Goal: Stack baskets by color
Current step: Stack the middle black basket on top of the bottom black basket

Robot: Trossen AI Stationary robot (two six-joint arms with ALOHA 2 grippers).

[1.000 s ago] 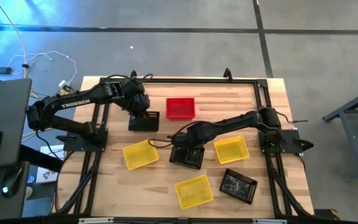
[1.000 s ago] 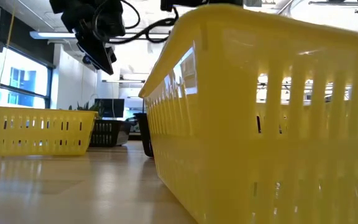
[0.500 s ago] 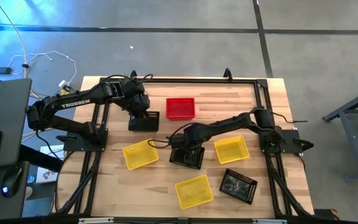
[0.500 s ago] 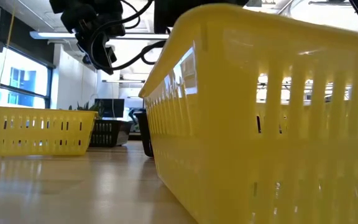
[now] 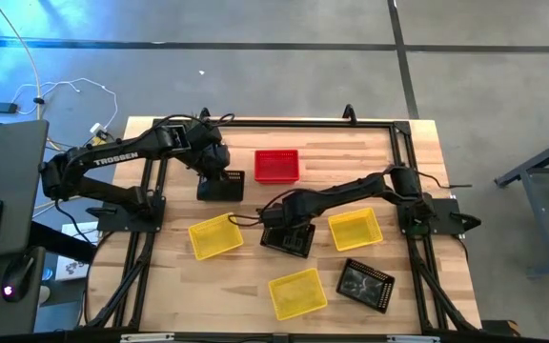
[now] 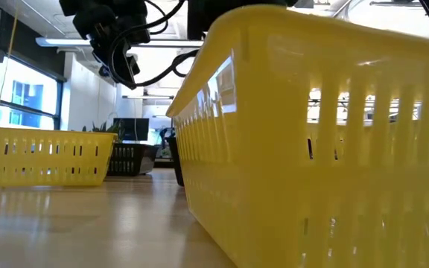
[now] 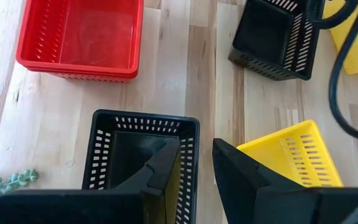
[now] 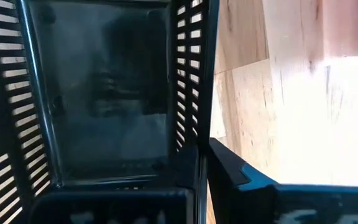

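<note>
right end effector (image 5: 276, 229) clamped on middle black basket (image 5: 289, 240) rim; left end effector (image 5: 219, 176) hovering above far black basket (image 5: 221, 186).

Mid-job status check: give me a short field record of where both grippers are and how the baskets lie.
left gripper: hovering above the black basket near the table's back, part open
right gripper: shut on the wall of the middle black basket
third black basket: front right, loose
red baskets: stacked at the back centre
yellow baskets: three, all separate
</note>
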